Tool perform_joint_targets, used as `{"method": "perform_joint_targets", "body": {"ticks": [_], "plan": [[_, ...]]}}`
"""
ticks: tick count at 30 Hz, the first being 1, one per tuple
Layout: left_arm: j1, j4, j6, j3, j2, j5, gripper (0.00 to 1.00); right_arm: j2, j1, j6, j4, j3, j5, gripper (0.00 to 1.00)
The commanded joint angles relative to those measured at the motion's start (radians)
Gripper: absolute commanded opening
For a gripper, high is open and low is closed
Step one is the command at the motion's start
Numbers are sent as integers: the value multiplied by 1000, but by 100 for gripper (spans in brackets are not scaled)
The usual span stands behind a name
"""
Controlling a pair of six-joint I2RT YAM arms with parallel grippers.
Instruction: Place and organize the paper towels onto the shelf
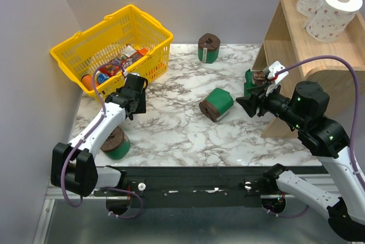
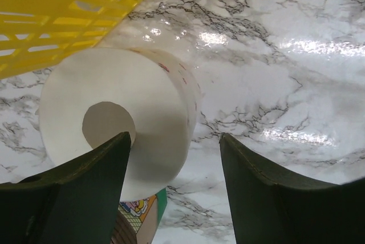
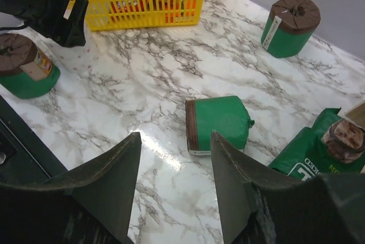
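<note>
A white paper towel roll [image 2: 125, 124] with red dots lies on the marble beside the basket, its hollow core facing the left wrist camera. My left gripper [image 2: 174, 141] [image 1: 136, 94] is open in front of it. The left finger [image 2: 85, 198] overlaps the roll's end face and the right finger stands apart from it. Two more white rolls [image 1: 331, 1] stand on top of the wooden shelf [image 1: 319, 61]. My right gripper [image 3: 174, 135] [image 1: 246, 104] hangs open and empty over the marble, short of a green roll [image 3: 219, 124] [image 1: 217, 104] lying on its side.
The yellow basket [image 1: 114, 44] with packaged goods sits at the back left. One green roll [image 1: 209, 47] stands at the back, another [image 1: 116, 143] by the left arm. A green pack [image 3: 311, 153] lies at the shelf's foot.
</note>
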State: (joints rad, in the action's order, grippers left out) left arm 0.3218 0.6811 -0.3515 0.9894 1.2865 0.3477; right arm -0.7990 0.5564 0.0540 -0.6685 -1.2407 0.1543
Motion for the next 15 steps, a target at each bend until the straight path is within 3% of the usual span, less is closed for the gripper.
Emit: {"method": "perform_joint_targets", "body": {"ticks": [1,9,15], "plan": [[-6,-15,3,-17,42,33,69,24,5,14,29,9,22,60],[0,-25,23,-9,17,-25,48,38,5,12,32,26,27,60],[129,0,-1,29,2,-67,38,56,5,10,30,43,17,61]]}}
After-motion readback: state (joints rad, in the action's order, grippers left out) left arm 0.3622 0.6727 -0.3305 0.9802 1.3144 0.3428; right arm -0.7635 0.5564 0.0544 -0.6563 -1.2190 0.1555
